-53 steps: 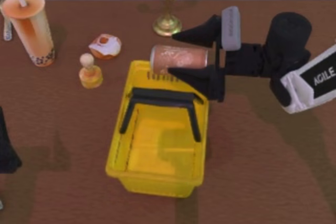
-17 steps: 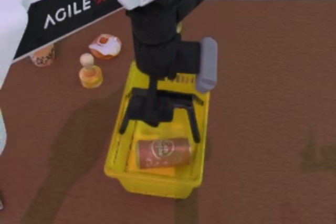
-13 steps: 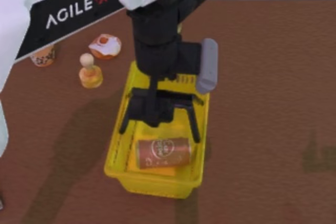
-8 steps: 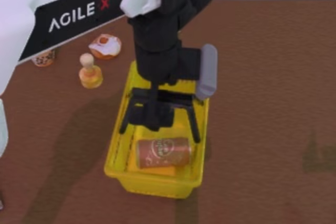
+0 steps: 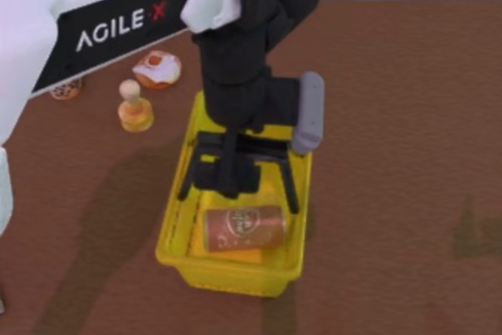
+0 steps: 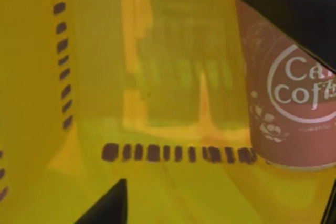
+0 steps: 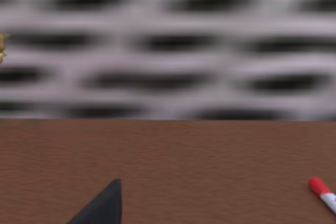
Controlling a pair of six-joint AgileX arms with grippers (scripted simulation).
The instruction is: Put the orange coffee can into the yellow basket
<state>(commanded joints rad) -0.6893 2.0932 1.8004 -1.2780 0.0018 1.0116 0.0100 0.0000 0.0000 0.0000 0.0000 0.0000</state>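
Below our left pincer (image 5: pixel 233 182), whose state we cannot tell, the can (image 5: pixel 244 228) lies on its side inside the basket (image 5: pixel 227 271), apart from it.

Orange coffee can (image 5: pixel 244 228) lying inside yellow basket (image 5: pixel 227 272).
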